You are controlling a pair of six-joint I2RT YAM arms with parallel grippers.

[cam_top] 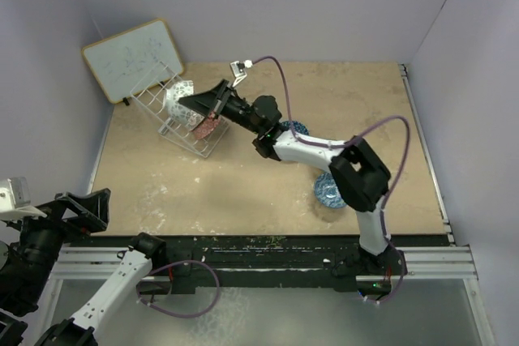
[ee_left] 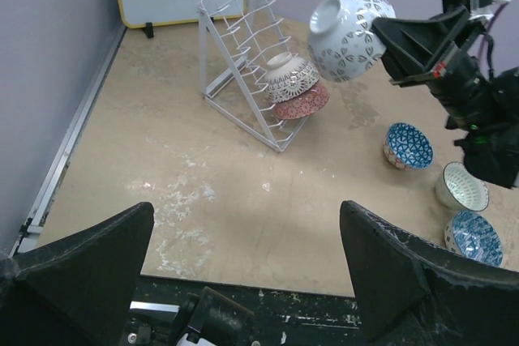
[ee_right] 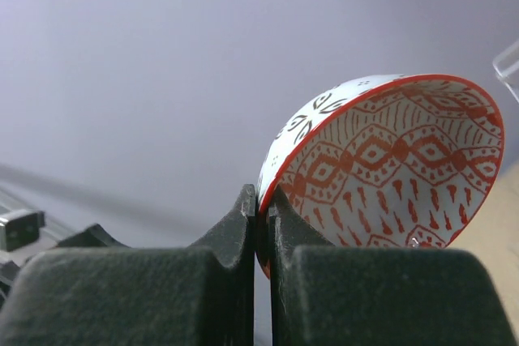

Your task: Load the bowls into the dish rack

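jaws of the right gripper [ee_right: 262, 210] are clamped on the rim of a small round ceramic bowl [ee_left: 349, 34], white with grey print outside and red pattern inside. it's held tilted in the air beside the top of the white wire-grid dish rack [ee_left: 235, 54]. a dark grey patterned bowl [ee_left: 285, 77] and a red bowl [ee_left: 304, 104] are stacked in the rack's lower corner. a blue bowl [ee_left: 408, 145], a cream-white bowl [ee_left: 462, 186] and a second blue bowl [ee_left: 474, 237] are sat on the tan table [ee_left: 203, 200] by the right arm. the left gripper [ee_left: 243, 277] is held above the near edge, fingers wide apart.
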